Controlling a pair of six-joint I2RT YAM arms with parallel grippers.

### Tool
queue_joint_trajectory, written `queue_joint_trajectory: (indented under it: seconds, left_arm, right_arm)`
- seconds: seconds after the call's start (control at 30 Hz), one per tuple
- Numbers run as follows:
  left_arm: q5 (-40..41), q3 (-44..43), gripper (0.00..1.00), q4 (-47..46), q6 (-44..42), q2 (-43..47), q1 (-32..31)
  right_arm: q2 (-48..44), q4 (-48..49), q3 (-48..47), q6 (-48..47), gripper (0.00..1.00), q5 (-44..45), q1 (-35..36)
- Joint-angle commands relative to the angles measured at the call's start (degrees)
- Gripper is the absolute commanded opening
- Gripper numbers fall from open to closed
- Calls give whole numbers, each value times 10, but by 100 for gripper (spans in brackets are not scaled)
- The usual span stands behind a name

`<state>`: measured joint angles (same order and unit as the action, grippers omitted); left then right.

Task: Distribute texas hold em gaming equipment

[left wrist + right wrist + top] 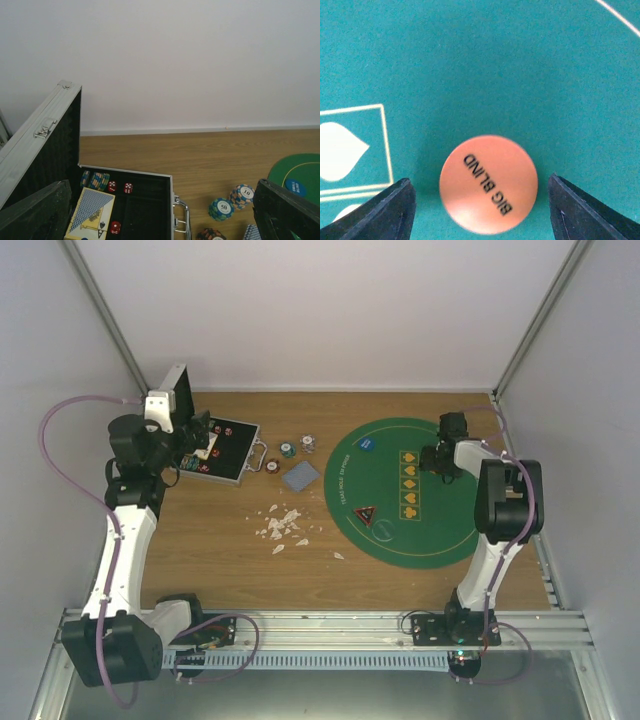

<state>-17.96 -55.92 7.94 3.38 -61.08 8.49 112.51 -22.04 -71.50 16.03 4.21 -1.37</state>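
Far-left corner: left hand (197, 436), spread and empty, over the case (130, 171), chips (99, 179) and deck (92, 212) undistributed inside. Chip stacks (288, 450), cards (300, 476) wait mid-worktop. Right-side mat (400, 540) has blue button (366, 445), triangular token (364, 515); right hand (438, 455), spread, straddles orange button (489, 183).

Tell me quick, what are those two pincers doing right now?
Left pincer: open, empty.
Right pincer: open, over the orange BIG BLIND button, not gripping it.

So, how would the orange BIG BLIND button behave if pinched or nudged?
The orange button lies flat on the green mat, so it probably slides rather than rolls. It looks thin and rigid: likely light, with little edge to pinch.
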Motion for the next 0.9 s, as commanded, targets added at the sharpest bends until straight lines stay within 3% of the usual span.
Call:
queue_joint_trajectory:
  seconds: [0.0, 0.37, 0.87]
  left_arm:
    - [0, 9, 99, -28, -9, -9, 5]
    - [-25, 12, 99, -34, -1, -14, 4]
    - [-31, 10, 99, -33, 1, -14, 5]
  right_arm:
    - [-43, -37, 15, 9, 74, -6, 6]
    - [-63, -31, 73, 59, 70, 9, 14]
    - [30, -29, -4, 59, 41, 37, 8]
